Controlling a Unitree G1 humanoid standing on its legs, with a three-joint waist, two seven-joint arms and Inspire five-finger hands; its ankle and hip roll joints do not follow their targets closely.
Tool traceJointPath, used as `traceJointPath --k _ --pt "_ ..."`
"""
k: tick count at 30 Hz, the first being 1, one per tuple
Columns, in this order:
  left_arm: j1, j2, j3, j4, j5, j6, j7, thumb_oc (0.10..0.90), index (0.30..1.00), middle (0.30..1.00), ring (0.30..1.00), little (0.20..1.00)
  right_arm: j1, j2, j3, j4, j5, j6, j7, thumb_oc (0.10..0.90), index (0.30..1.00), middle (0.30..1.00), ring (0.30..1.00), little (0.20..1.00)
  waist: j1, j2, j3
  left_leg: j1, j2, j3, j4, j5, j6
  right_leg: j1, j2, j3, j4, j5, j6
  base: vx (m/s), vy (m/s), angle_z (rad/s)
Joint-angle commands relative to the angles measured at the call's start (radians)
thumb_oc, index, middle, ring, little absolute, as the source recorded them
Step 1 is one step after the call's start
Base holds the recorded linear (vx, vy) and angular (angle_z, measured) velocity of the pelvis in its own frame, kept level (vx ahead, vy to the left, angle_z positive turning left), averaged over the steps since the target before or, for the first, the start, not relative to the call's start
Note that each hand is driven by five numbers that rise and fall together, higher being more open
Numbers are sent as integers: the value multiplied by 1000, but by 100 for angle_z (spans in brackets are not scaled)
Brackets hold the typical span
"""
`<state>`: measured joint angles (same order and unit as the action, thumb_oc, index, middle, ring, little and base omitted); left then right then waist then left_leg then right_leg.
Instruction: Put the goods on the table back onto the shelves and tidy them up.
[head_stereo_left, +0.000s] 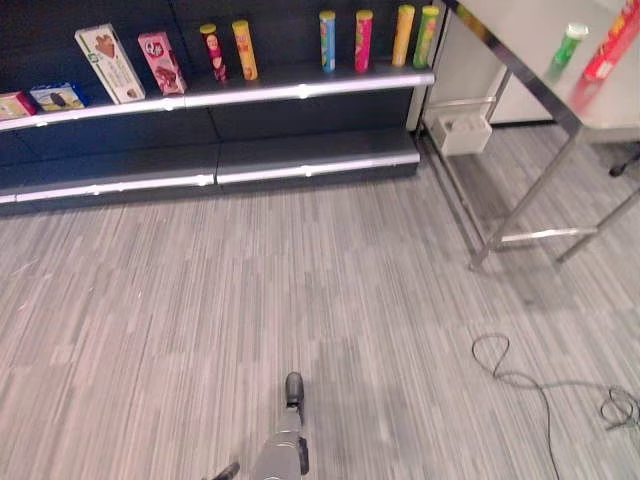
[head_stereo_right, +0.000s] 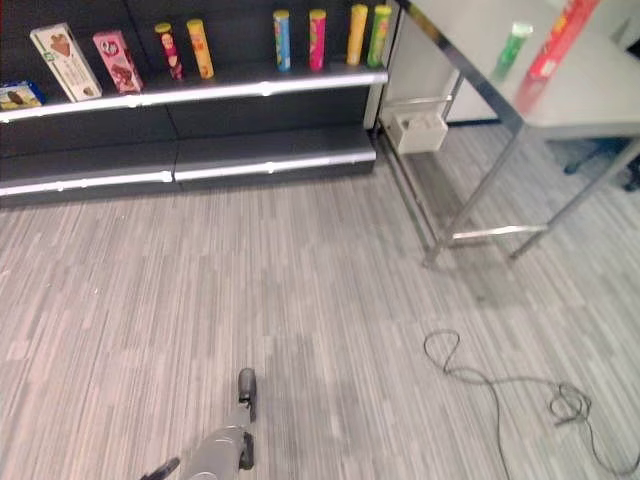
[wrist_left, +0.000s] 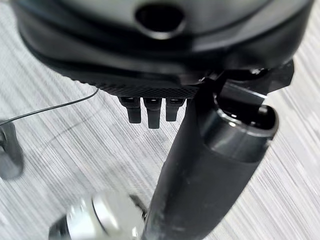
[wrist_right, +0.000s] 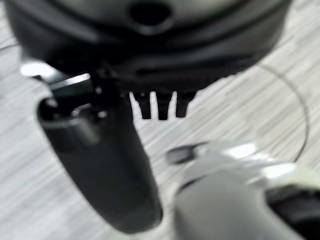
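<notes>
On the steel table (head_stereo_left: 520, 45) at the far right stand a green bottle (head_stereo_left: 570, 45) and a red tube (head_stereo_left: 612, 45). Across the floor to the left runs the dark shelf (head_stereo_left: 300, 90). My left hand (head_stereo_left: 293, 388) hangs low over the floor, far from both. Its thumb (wrist_left: 200, 190) and straight fingers (wrist_left: 152, 112) hold nothing. My right hand (wrist_right: 105, 165) also points at the floor, open and empty, with its fingers (wrist_right: 162, 105) straight.
The upper shelf carries a white box (head_stereo_left: 110, 62), a pink box (head_stereo_left: 161, 62), several upright tubes (head_stereo_left: 363, 40) and small boxes (head_stereo_left: 55, 96) at the left end. The lower shelf board (head_stereo_left: 310, 165) is bare. A white box (head_stereo_left: 462, 132) sits on the floor by the table leg.
</notes>
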<state>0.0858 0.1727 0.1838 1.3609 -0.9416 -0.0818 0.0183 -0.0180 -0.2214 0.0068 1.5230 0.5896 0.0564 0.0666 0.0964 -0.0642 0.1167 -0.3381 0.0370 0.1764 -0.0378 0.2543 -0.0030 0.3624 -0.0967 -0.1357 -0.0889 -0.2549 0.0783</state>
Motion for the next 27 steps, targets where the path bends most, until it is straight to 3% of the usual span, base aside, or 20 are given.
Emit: traceJointPath --k 1,4,5,7,8,9,10,11,13,15,16,17,18,19,20,21,22,24,25,27 --pt "-97 38 -56 -78 19 -72 2 800 900 900 900 900 39 -10 -5 -59 -24 3 30 800 900 900 900 900 -9 17 -38 35 43 -2 5 -25 -100 24 -124 15 41 208 76 438 254 20" --pt "-129 42 -127 -116 93 -74 14 800 900 900 900 900 30 0 16 -64 -44 2 30 800 900 900 900 900 -14 1 -52 85 -15 54 21 -98 -50 -44 -185 44 216 408 98 431 342 13" --pt "-153 38 -177 -122 147 -74 24 800 900 900 900 900 4 -1 29 -90 -48 -5 21 800 900 900 900 900 -32 15 -39 148 -54 83 21 -157 -3 -106 -227 25 398 521 94 531 529 -36" --pt "-173 42 -224 -127 208 -74 29 800 900 900 900 900 -22 -4 72 -137 -80 -18 17 800 900 900 900 900 -70 48 -11 251 -76 88 -17 -199 35 -211 -251 11 587 585 74 422 446 -34" --pt "-174 42 -223 -127 208 -74 29 800 900 900 900 900 -22 -4 72 -137 -80 -18 17 800 900 900 900 900 -68 51 -11 250 -74 89 -17 -198 35 -213 -249 13 585 587 73 247 243 -11" --pt "-172 40 -240 -130 224 -70 24 800 900 900 900 900 -29 -3 92 -164 -88 -25 12 800 900 900 900 900 -91 73 4 292 -69 74 -31 -212 44 -287 -214 27 664 532 55 269 162 6" --pt "-171 40 -250 -137 238 -65 14 800 900 900 900 900 -25 -7 113 -192 -93 -32 16 800 900 900 900 900 -123 91 14 329 -63 60 -49 -220 41 -358 -154 35 690 435 34 576 193 -14" --pt "-162 41 -270 -154 263 -64 -1 800 900 900 900 900 -13 -14 128 -227 -90 -40 15 800 900 900 900 900 -183 103 36 386 -63 23 -49 -248 26 -451 -57 38 633 295 18 593 106 0" --pt "-163 43 -280 -159 272 -63 -2 800 900 900 900 900 -9 -18 129 -233 -91 -41 12 800 900 900 900 900 -203 103 42 402 -64 16 -49 -263 21 -486 -27 30 571 287 17 330 17 32" --pt "-175 30 -324 -164 313 -67 -14 800 900 900 900 900 4 -26 125 -203 -95 -39 12 800 900 900 900 900 -252 89 46 469 -93 -7 -49 -333 5 -559 23 1 362 297 30 404 -16 52" --pt "-175 30 -324 -164 313 -67 -14 800 900 900 900 900 4 -26 125 -203 -95 -39 12 800 900 900 900 900 -255 90 46 467 -91 -10 -49 -333 5 -555 24 -3 353 302 29 443 -52 59" --pt "-187 21 -358 -158 358 -61 -24 800 900 900 900 900 6 -24 127 -178 -106 -29 18 800 900 900 900 900 -267 73 45 496 -99 -13 -49 -358 -2 -571 34 -55 221 330 46 403 -92 67" --pt "-193 11 -382 -156 403 -47 -37 800 900 900 900 900 10 -17 115 -134 -124 -16 24 800 900 900 900 900 -266 63 36 532 -106 -5 -49 -384 -11 -567 23 -188 141 354 56 413 -92 49" --pt "-193 10 -383 -156 403 -47 -37 800 900 900 900 900 10 -18 114 -133 -124 -16 24 800 900 900 900 900 -268 67 42 540 -101 -8 -49 -388 -12 -556 27 -193 137 353 56 420 -76 30" --pt "-194 9 -394 -159 416 -44 -46 800 900 900 900 900 16 -19 110 -109 -135 -8 27 800 900 900 900 900 -258 70 31 563 -97 -1 -49 -409 -15 -545 28 -256 135 342 55 321 -51 3" --pt "-187 4 -407 -165 426 -39 -62 800 900 900 900 900 24 -20 101 -90 -140 -5 33 800 900 900 900 900 -257 78 23 589 -89 0 -49 -429 -14 -521 33 -301 141 316 38 452 -98 -13" --pt "-187 3 -416 -157 448 -32 -74 800 900 900 900 900 40 -25 89 -71 -138 0 39 800 900 900 900 900 -261 80 4 605 -87 0 -49 -445 -11 -491 51 -296 125 286 16 395 -102 -5" --pt "-177 -14 -426 -138 445 -37 -81 800 900 900 900 900 58 -26 62 -60 -117 -7 33 800 900 900 900 900 -282 94 -21 631 -75 1 -49 -381 -33 -467 68 -261 120 278 -21 386 -69 33" --pt "-174 -19 -426 -124 445 -40 -72 800 900 900 900 900 61 -25 53 -49 -108 -7 31 800 900 900 900 900 -288 105 -30 617 -64 14 36 -344 -61 -437 71 -272 101 282 -24 385 -57 43" --pt "-167 -11 -427 -131 430 -45 -75 800 900 900 900 900 56 -22 58 -71 -94 -16 32 800 900 900 900 900 -283 102 -30 560 -33 40 211 -269 -116 -382 73 -262 61 288 -33 298 -83 20"
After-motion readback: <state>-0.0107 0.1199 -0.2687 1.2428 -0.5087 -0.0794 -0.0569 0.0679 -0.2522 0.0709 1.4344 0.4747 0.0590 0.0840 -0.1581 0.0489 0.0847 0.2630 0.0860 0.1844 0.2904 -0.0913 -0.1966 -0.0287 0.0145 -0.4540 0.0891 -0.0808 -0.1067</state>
